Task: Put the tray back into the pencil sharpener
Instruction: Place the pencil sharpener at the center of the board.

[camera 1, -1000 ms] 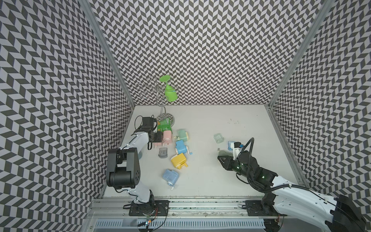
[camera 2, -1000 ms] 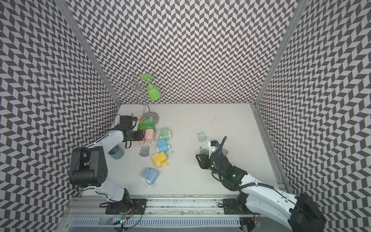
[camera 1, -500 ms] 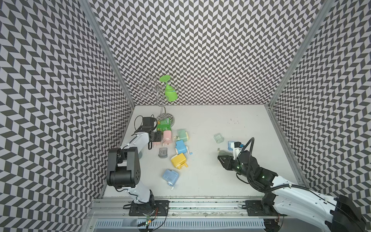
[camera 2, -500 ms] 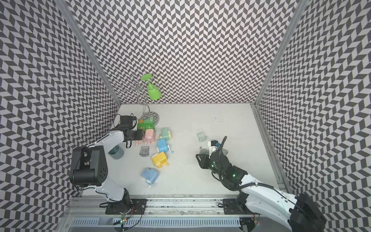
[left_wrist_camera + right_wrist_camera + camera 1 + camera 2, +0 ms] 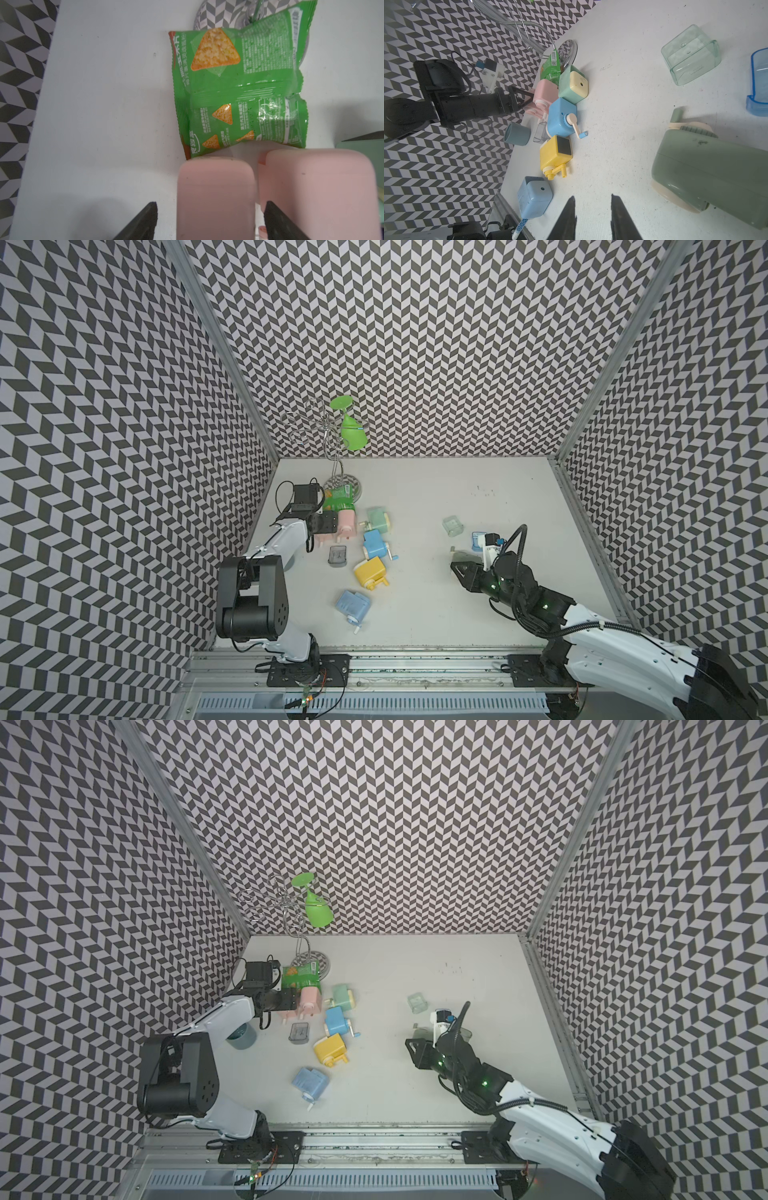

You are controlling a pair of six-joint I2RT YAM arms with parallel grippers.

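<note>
Pink tray (image 5: pixel 216 182) sits within spread left end effector (image 5: pixel 209 202), arm (image 5: pixel 286 535) stretched low; right end effector (image 5: pixel 592 196) half-parted.

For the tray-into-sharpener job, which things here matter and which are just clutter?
Job: pink sharpener, pink piece straddled by left gripper, dark green sharpener, mint sharpener, blue sharpener, yellow sharpener, light blue sharpener, clear green tray, blue tray, smoky tray.
Lying about: snack bag, grey cup, wire rack, green goblet.
</note>
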